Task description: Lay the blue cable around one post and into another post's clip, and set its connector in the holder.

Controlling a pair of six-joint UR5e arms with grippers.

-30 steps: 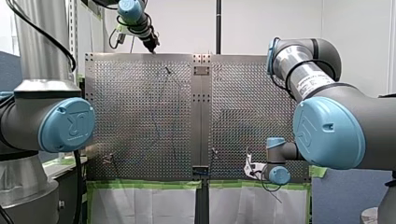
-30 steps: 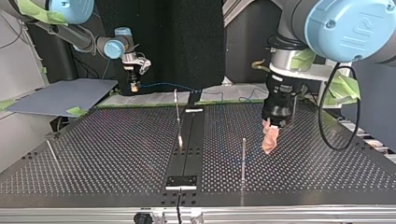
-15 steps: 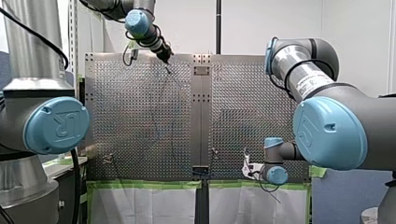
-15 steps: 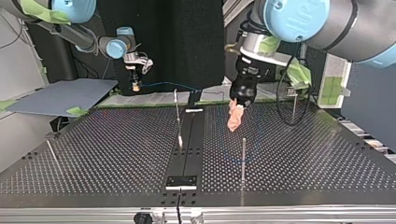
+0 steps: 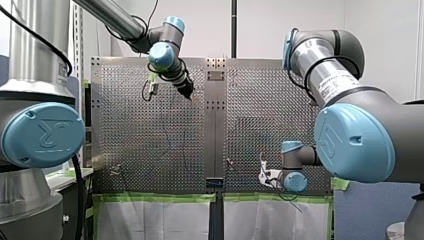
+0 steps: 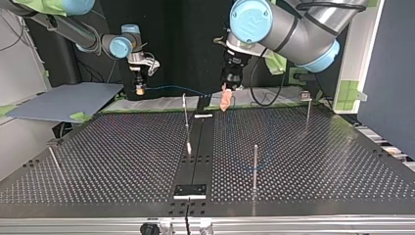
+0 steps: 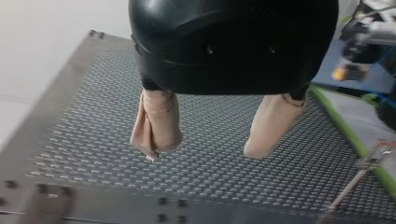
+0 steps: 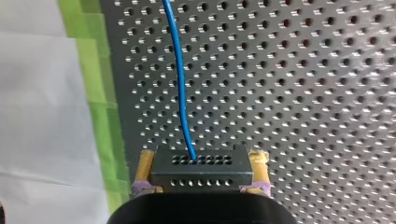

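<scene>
Perforated bench (image 8: 303, 93), blue cable (image 8: 180, 84) running across it from the black connector (image 8: 201, 172) pinched in my right hand (image 8: 201, 161). My left hand (image 7: 205, 149) is open and empty. Cable looks thin and floppy, so I'd grab it near a post (image 6: 254, 166).

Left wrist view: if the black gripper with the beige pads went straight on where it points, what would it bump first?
Probably the perforated metal table: only bare plate shows beyond the left gripper's open jaws, though the gap is unclear.

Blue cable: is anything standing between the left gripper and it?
Nothing visible does. The left gripper, open and empty, hangs in open air above the table; the blue cable runs from the connector in the right gripper.
</scene>
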